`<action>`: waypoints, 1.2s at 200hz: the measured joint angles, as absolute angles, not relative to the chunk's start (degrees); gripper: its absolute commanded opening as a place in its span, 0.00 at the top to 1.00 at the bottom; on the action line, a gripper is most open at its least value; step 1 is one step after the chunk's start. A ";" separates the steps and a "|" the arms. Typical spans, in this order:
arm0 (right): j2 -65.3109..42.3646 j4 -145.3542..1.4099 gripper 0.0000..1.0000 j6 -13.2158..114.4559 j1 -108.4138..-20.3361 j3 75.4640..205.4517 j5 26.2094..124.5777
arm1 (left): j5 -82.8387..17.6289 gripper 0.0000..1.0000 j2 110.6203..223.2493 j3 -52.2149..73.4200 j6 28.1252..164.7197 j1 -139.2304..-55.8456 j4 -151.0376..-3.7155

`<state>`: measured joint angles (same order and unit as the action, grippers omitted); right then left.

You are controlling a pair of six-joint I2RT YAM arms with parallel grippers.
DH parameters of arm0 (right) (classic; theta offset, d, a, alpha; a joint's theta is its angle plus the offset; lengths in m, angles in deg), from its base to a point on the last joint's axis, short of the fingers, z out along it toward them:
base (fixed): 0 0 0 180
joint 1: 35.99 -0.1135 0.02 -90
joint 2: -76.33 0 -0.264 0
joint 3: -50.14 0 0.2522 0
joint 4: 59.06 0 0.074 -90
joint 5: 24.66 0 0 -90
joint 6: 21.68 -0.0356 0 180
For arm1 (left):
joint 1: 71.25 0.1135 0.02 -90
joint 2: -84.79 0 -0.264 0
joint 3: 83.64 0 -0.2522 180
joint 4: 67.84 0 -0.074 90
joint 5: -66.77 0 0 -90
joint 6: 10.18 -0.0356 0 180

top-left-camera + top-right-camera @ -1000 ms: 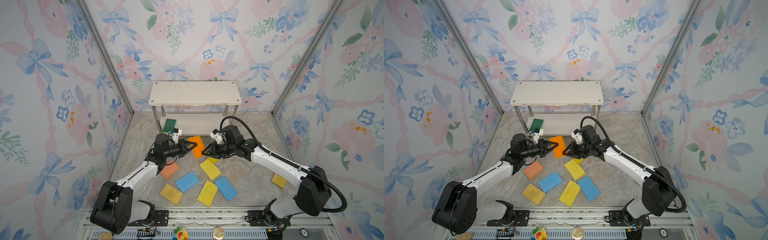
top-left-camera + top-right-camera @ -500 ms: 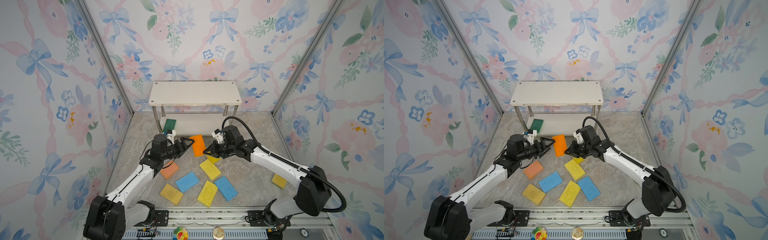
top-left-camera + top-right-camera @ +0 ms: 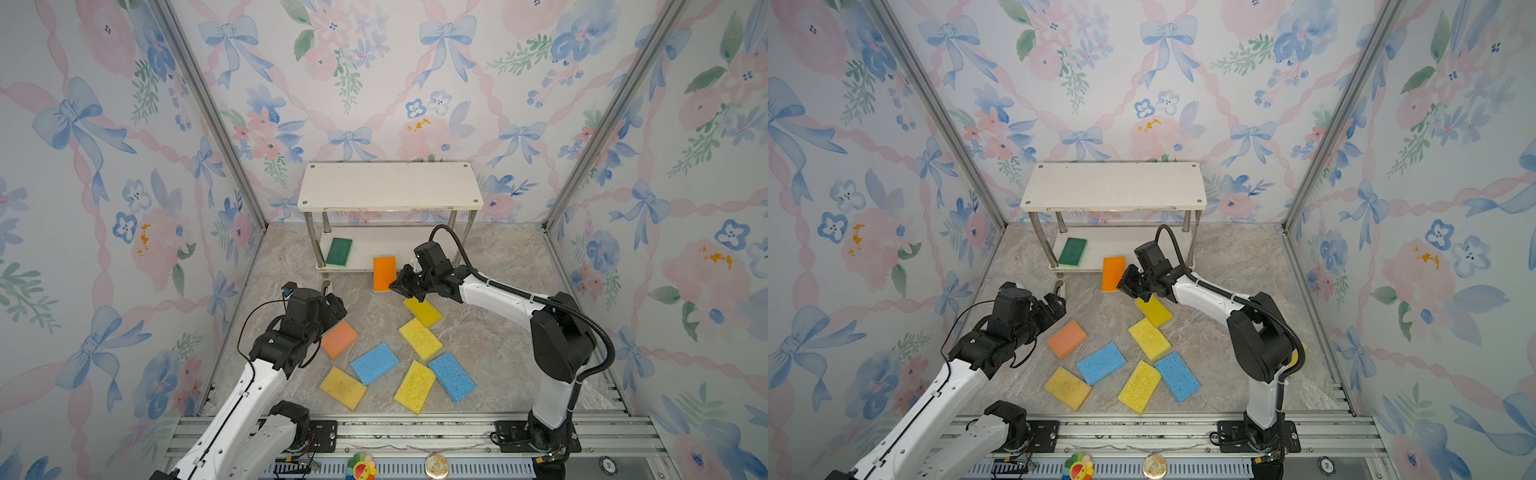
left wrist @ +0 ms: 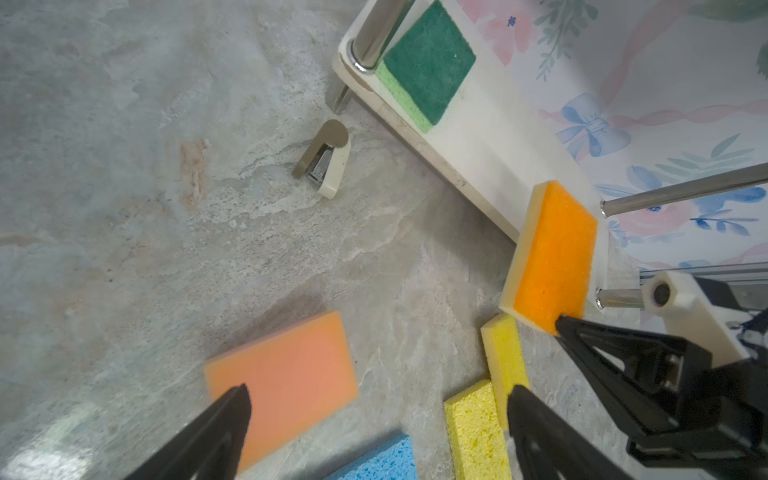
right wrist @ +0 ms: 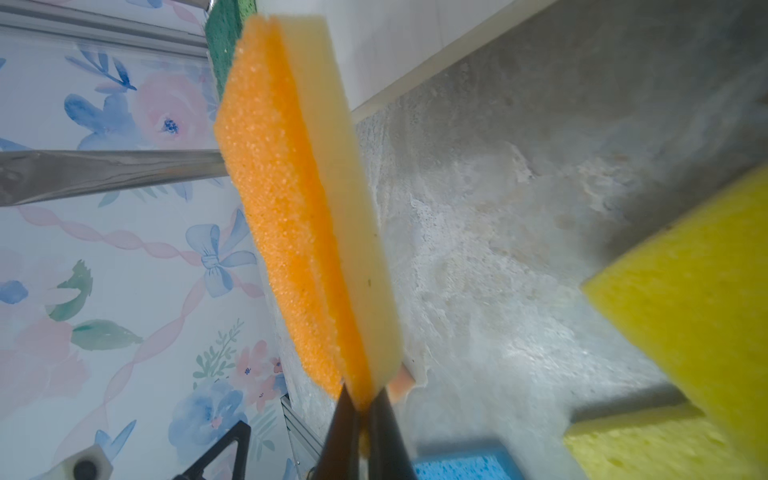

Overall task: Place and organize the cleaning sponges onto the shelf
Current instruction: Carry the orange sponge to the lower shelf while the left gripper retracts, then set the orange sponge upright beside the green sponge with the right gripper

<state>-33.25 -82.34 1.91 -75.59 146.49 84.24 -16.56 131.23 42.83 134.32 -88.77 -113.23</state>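
1. Nearest the rail, yellow and blue sponges lay flat and scattered on the stone floor.
2. Just beyond them, the left gripper hung over the peach sponge with its jaws spread wide and nothing between them. Its forearm sloped up from the rail and the wrist tipped toward the floor.
3. The right gripper pinched the orange sponge by its near end, with the fingers pressed almost together through the foam. The right forearm stretched low toward the shelf.
4. The sponge looked light, soft and easily squashed. Held at one end, it would likely sag or swing; a hold across the middle of a long side should steady it.
5. The orange sponge straddled the front edge of the lower board. Whether it touched the board could not be told.
6. Farther back, the green sponge lay on that board's left end, beside a leg.
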 measured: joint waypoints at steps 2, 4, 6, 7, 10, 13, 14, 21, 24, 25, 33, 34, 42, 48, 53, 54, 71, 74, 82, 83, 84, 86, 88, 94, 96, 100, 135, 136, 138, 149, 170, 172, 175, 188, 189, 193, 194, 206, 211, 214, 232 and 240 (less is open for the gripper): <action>-33.71 -82.06 0.93 1.78 -75.61 146.95 84.17 | -16.58 0.02 130.90 43.14 134.21 -88.72 -113.30; -34.21 -81.79 0.93 1.56 -75.63 147.48 84.17 | -16.58 0.02 130.53 43.45 134.21 -88.68 -113.52; -34.67 -81.62 0.93 1.32 -75.67 148.00 84.06 | -16.60 0.02 130.24 43.71 134.19 -88.66 -113.67; -34.80 -81.53 0.93 1.25 -75.67 148.20 84.04 | -16.60 0.02 130.05 43.93 134.19 -88.64 -113.85; -35.50 -81.18 0.93 1.03 -75.70 148.92 83.95 | -16.62 0.02 129.59 44.32 134.14 -88.55 -114.11; -36.16 -80.94 0.93 0.71 -75.74 149.68 83.89 | -16.69 0.02 129.22 44.67 134.10 -88.46 -114.44; -36.31 -80.83 0.93 0.60 -75.76 149.84 83.82 | -16.71 0.02 129.13 44.78 134.05 -88.42 -114.50; -37.93 -80.11 0.93 0.01 -75.83 151.78 83.58 | -17.06 0.02 128.23 45.72 133.94 -88.11 -115.16; -38.67 -79.83 0.93 -0.23 -75.87 152.59 83.60 | -17.17 0.02 127.88 46.07 133.94 -87.96 -115.40; -38.80 -79.78 0.93 -0.30 -75.87 152.76 83.58 | -17.21 0.02 127.73 46.20 133.92 -87.89 -115.55; -40.71 -79.04 0.93 -0.76 -75.91 155.04 83.38 | -17.61 0.02 127.01 46.90 133.81 -87.41 -116.34; -40.86 -78.98 0.93 -0.78 -75.91 155.23 83.36 | -17.67 0.02 126.90 46.99 133.79 -87.32 -116.49; -42.56 -78.47 0.93 -1.26 -75.94 157.25 83.30 | -17.89 0.02 126.27 47.38 133.77 -86.87 -117.28; -43.92 -77.97 0.93 -1.63 -75.94 158.73 83.21 | -18.06 0.02 125.83 47.49 133.70 -86.52 -117.82; -45.14 -77.71 0.93 -1.96 -75.94 160.11 83.23 | -18.15 0.02 125.52 47.51 133.55 -86.30 -118.17; -45.27 -77.66 0.93 -2.03 -75.94 160.26 83.23 | -18.15 0.02 125.48 47.51 133.55 -86.25 -118.24; -48.73 -76.72 0.93 -2.75 -75.94 163.78 83.32 | -18.37 0.02 124.84 47.51 132.96 -85.90 -118.94; -49.25 -76.66 0.93 -2.86 -75.94 164.33 83.27 | -18.55 0.02 124.78 47.51 132.85 -85.84 -119.03; -50.69 -76.55 0.93 -3.21 -75.94 165.83 83.32 | -18.63 0.02 124.71 47.51 132.46 -85.84 -119.18; -51.00 -76.44 0.93 -3.23 -75.94 166.10 83.32 | -18.63 0.02 124.71 47.51 132.44 -85.84 -119.20; -51.15 -76.40 0.93 -3.23 -75.94 166.25 83.32 | -18.65 0.02 124.71 47.51 132.39 -85.84 -119.22; -51.59 -76.40 0.93 -3.29 -75.94 166.64 83.45 | -18.70 0.02 124.71 47.51 132.33 -85.84 -119.22; -51.81 -76.40 0.93 -3.32 -75.94 166.95 83.45 | -18.76 0.02 124.71 47.51 132.24 -85.84 -119.25; -52.95 -76.40 0.93 -3.34 -75.94 168.13 83.52 | -18.76 0.02 124.74 47.51 131.98 -85.84 -119.40; -53.34 -76.37 0.93 -3.36 -75.94 168.48 83.60 | -18.76 0.02 124.74 47.51 131.89 -85.84 -119.44; -53.91 -76.44 0.93 -3.36 -75.94 169.16 83.65 | -18.76 0.02 124.74 47.51 131.63 -85.84 -119.53; -58.02 -77.16 0.92 -3.51 -76.00 174.60 84.19 | -18.46 0.02 124.58 47.14 129.99 -85.84 -121.04; -58.10 -77.23 0.92 -3.51 -76.00 174.75 84.17 | -18.41 0.02 124.58 47.14 129.97 -85.84 -121.06; -58.23 -77.27 0.92 -3.51 -76.02 174.95 84.17 | -18.39 0.02 124.56 47.10 129.88 -85.84 -121.15; -58.85 -77.58 0.92 -3.51 -76.13 176.28 84.19 | -18.11 0.02 124.50 46.86 129.46 -85.84 -121.56; -59.37 -78.63 0.92 -3.54 -76.46 178.03 84.15 | -17.85 0.02 124.19 46.57 129.03 -85.84 -122.02; -59.41 -78.65 0.92 -3.54 -76.50 178.16 84.15 | -17.85 0.02 124.17 46.57 128.98 -85.84 -122.02; -59.50 -78.78 0.92 -3.54 -76.55 178.42 84.17 | -17.80 0.02 124.08 46.55 128.90 -85.84 -122.04; -59.79 -79.04 0.92 -3.54 -76.70 179.12 84.15 | -17.65 0.02 123.97 46.48 128.83 -85.84 -122.04; -59.79 -79.04 0.92 -3.54 -76.72 179.15 84.13 | -17.63 0.02 123.99 46.48 128.83 -85.84 -122.02; -59.81 -79.15 0.92 -3.54 -76.72 179.19 84.11 | -17.63 0.02 123.97 46.48 128.83 -85.84 -122.02; -59.81 -79.17 0.92 -3.54 -76.74 179.19 84.11 | -17.63 0.02 123.97 46.48 128.83 -85.84 -122.02; -59.81 -79.54 0.92 -3.51 -76.83 179.19 83.82 | -17.45 0.02 123.97 46.48 128.72 -85.86 -122.02; -59.81 -79.65 0.92 -3.54 -76.83 179.19 83.65 | -17.41 0.02 123.97 46.48 128.63 -85.90 -122.04; -59.81 -79.72 0.92 -3.54 -76.85 179.19 83.58 | -17.41 0.02 123.97 46.48 128.59 -85.90 -122.02; -59.81 -79.89 0.92 -3.54 -76.88 179.19 83.08 | -16.99 0.02 123.97 46.48 128.37 -86.25 -122.02; -59.81 -79.89 0.92 -3.54 -76.88 179.17 82.90 | -16.99 0.02 123.97 46.46 128.31 -86.32 -122.04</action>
<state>-59.81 -79.89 -3.54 -76.88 179.17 82.90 -16.99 123.97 46.46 128.31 -86.32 -122.04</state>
